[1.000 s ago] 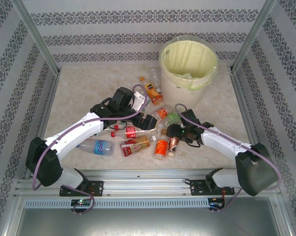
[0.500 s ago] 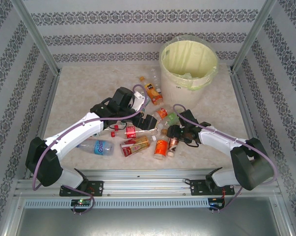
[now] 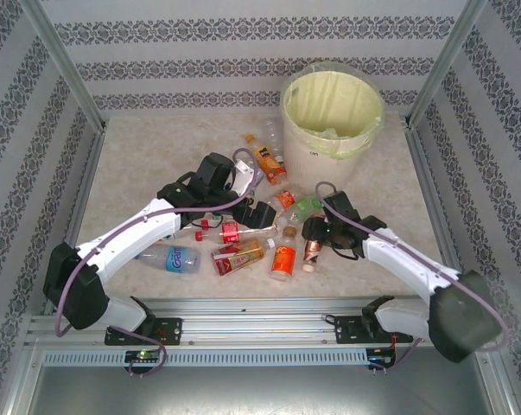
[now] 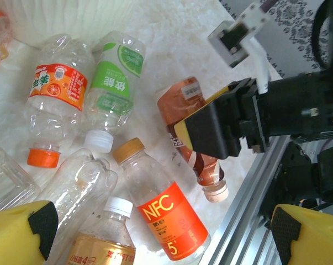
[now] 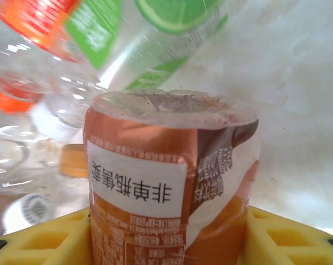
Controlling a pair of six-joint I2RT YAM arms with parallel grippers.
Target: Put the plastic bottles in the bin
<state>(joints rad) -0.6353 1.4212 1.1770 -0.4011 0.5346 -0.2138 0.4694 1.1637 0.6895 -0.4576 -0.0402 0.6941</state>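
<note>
A brown-labelled bottle [image 5: 166,182] lies on the bench [image 3: 148,156] at the near edge of the bottle heap [image 3: 243,251]. We see the right fingers [image 5: 45,240] clamped on its sides. The left fingers [image 4: 22,232] gape wide above the heap. The bin [image 3: 320,147] stands far right.

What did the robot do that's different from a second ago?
The right gripper slid a little to the right and squeezed shut on the brown bottle. Its elbow swung out toward the near right corner. The left gripper stayed open and still. The other bottles and the bin didn't move.
</note>
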